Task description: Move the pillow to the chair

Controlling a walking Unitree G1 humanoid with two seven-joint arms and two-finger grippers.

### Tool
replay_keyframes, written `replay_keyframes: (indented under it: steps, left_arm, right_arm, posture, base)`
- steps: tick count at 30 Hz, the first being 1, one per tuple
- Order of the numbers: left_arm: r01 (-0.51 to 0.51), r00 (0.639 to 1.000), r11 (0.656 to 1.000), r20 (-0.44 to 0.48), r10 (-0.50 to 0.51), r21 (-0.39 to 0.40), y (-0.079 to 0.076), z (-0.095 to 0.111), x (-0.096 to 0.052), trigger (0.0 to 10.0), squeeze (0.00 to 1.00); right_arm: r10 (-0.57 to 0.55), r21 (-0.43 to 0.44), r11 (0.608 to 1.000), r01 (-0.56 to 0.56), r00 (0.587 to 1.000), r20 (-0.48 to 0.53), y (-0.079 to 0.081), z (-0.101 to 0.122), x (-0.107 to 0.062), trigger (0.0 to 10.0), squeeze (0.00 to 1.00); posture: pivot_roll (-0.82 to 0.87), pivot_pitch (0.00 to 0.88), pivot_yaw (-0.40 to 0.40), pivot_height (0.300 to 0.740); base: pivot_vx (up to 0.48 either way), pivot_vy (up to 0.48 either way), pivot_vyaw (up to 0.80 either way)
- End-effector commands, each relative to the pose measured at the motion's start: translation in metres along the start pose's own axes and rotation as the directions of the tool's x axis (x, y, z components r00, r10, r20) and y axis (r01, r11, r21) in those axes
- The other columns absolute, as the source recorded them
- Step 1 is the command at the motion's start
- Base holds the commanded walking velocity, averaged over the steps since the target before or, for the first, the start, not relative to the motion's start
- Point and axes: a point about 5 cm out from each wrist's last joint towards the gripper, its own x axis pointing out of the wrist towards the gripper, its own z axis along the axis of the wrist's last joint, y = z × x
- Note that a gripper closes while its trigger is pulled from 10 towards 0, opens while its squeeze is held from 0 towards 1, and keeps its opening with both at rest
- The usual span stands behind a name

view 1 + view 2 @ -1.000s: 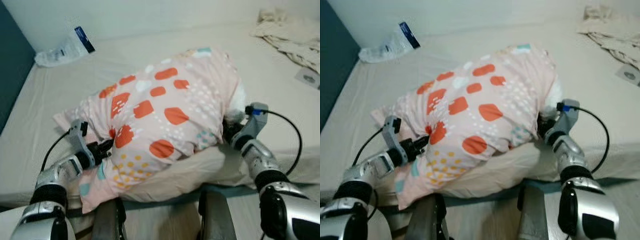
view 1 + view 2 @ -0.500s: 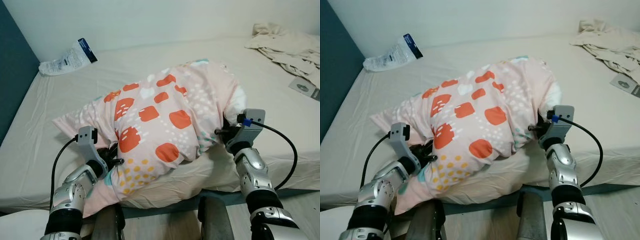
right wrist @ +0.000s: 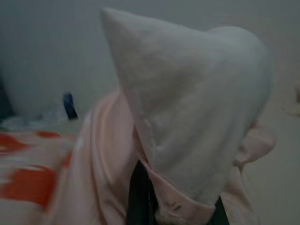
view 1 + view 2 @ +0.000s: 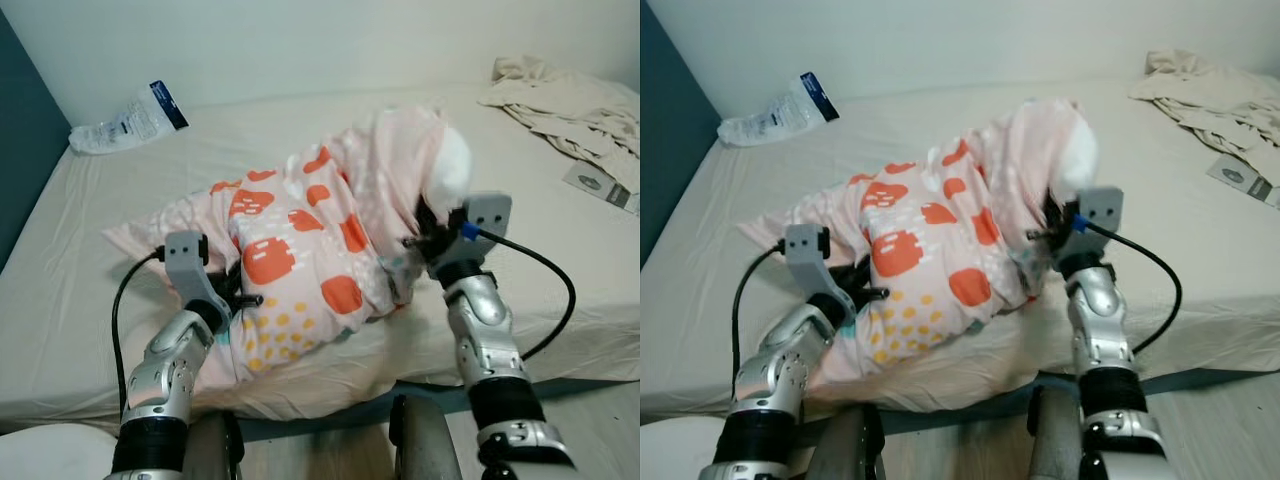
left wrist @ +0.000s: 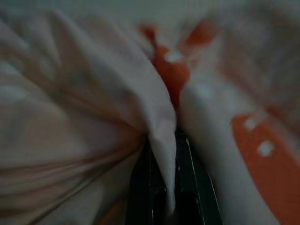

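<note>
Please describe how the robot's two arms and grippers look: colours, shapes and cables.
Both arms are silver metal segments with black joints. Each wrist carries a grey camera block with a looping black cable. The left gripper and right gripper have black fingers; the right one's cable plug is blue.

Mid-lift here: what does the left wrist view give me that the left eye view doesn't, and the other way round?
Left wrist view alone: a close look at a fold of fabric pinched between the left end effector's black fingers.

Left eye view alone: the right end effector gripping the pillow's open end where white stuffing pokes out, the bed, a plastic packet near the wall, and crumpled cloth at the far right.

Both: the pink, orange-blotched pillow, held at its left end.
</note>
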Motion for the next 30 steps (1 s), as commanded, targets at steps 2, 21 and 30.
replay_keyframes:
  steps: [2, 21, 30]
  left_arm:
    - [0.053, 0.996, 0.998, 0.072, -0.052, -0.017, -0.018, 0.009, 0.005, 0.0, 0.00]
    - [-0.134, 0.970, 0.982, -0.183, 0.157, 0.135, -0.011, -0.045, -0.011, 10.0, 0.00]
    - [-0.097, 0.984, 0.955, -0.117, 0.134, 0.280, -0.013, -0.043, -0.015, 10.0, 0.00]
  right_arm:
    - [0.024, -0.032, 0.999, -0.026, 0.998, -0.063, 0.014, -0.012, -0.007, 2.2, 0.00]
    - [0.023, -0.062, 0.997, -0.042, 0.959, -0.283, 0.038, -0.055, -0.056, 10.0, 0.00]
    - [0.025, 0.015, 1.000, -0.021, 0.948, -0.317, 0.029, -0.060, -0.066, 10.0, 0.00]
  posture:
    - [-0.01, 0.103, 0.017, 0.530]
    - [-0.01, 0.075, 0.016, 0.530]
    - [0.00, 0.077, 0.006, 0.553]
  base:
    - [0.000, 0.000, 0.00]
    - [0.000, 0.000, 0.00]
    - [0.000, 0.000, 0.00]
